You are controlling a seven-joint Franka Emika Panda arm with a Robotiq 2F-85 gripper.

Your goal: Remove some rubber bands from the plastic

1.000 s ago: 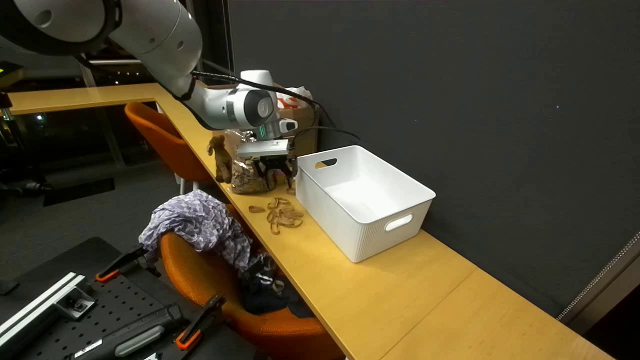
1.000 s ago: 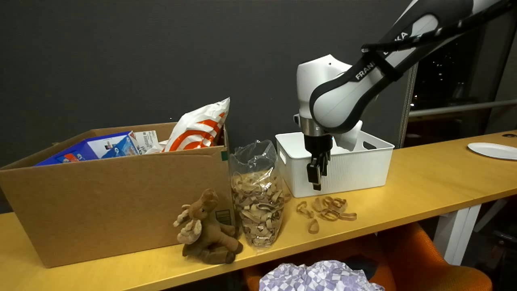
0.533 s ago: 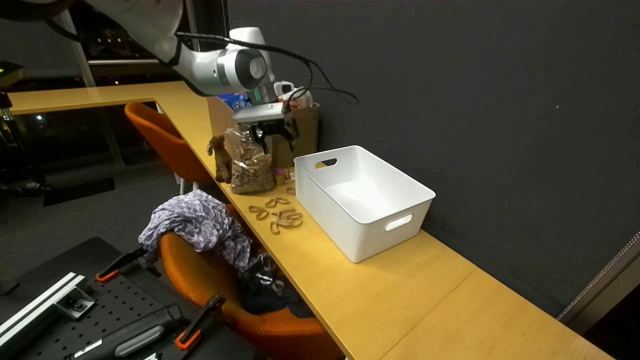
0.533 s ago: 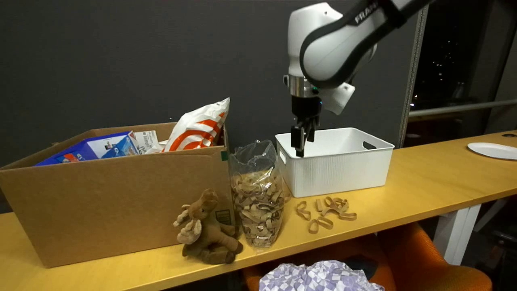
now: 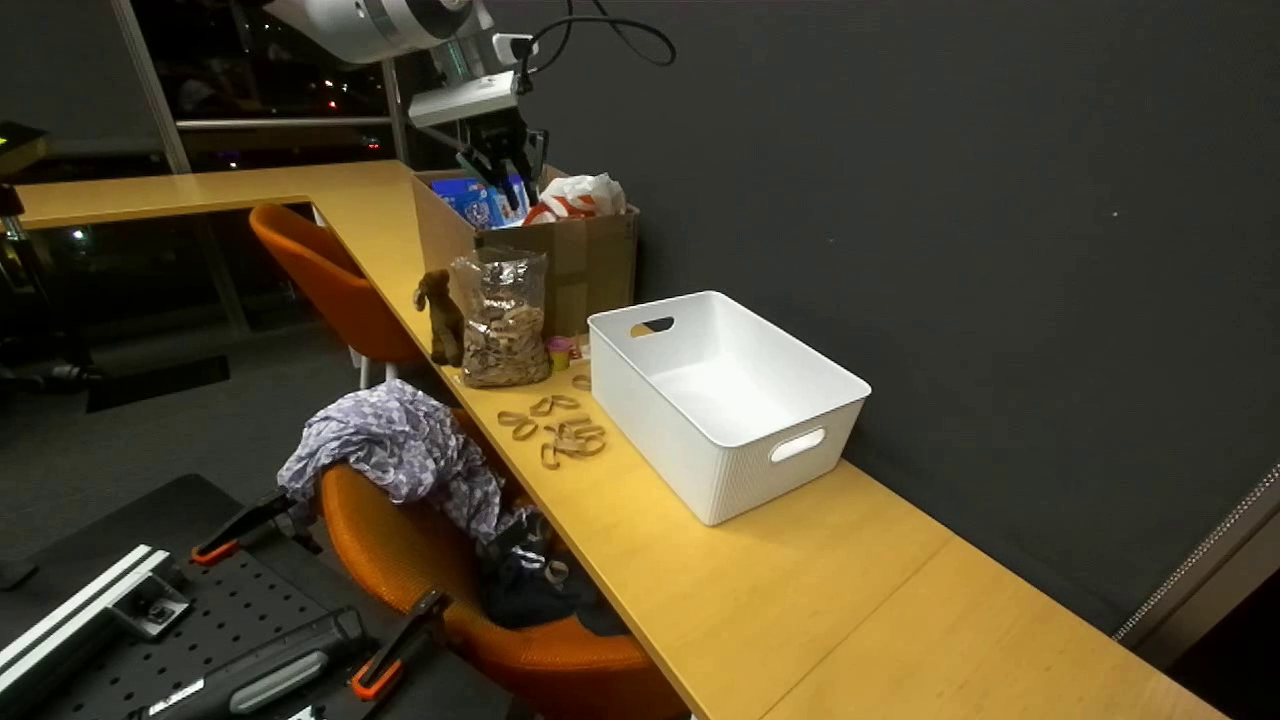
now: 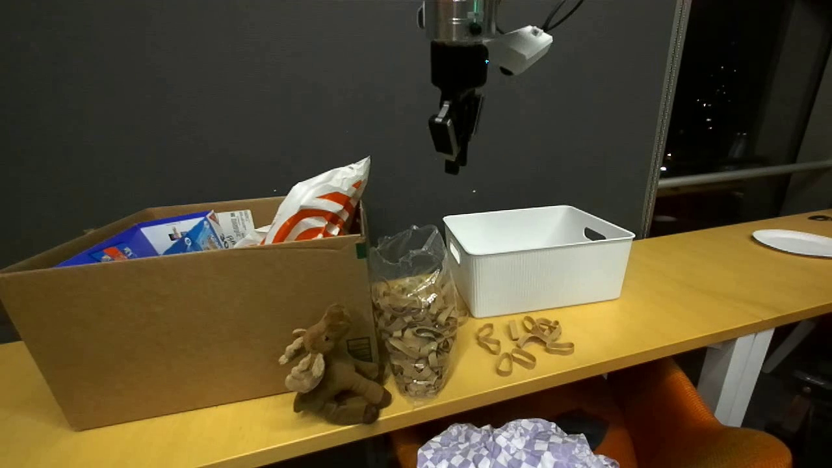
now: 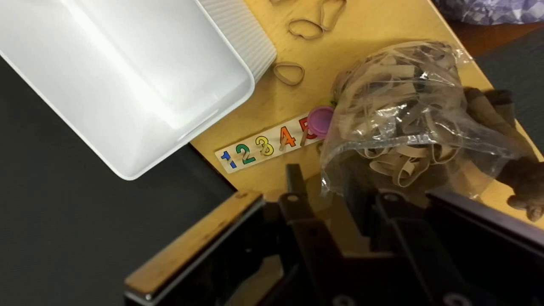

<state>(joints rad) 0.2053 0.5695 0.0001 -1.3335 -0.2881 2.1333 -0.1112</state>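
The clear plastic bag (image 6: 416, 331) stands upright on the table, its lower part full of tan rubber bands. It also shows in an exterior view (image 5: 505, 340) and in the wrist view (image 7: 395, 102), its top edge facing the gripper. Several loose rubber bands (image 6: 539, 335) lie on the table beside the bag, in front of the white bin; they show in an exterior view too (image 5: 575, 438). My gripper (image 6: 453, 162) hangs high above and behind the bag, apart from it (image 5: 523, 200). In the wrist view its fingers (image 7: 325, 187) stand part-way apart with nothing between them.
A white bin (image 6: 539, 279) stands right beside the bag. A tall cardboard box (image 6: 195, 338) with packages stands on the bag's other side. A plush moose (image 6: 338, 364) sits near the front edge. A number strip (image 7: 265, 144) and a purple-lidded tub (image 7: 321, 121) lie behind the bag.
My gripper has risen from low over the loose bands and moved towards the bag and box. Its fingers look closer together. The loose bands have spread out on the table.
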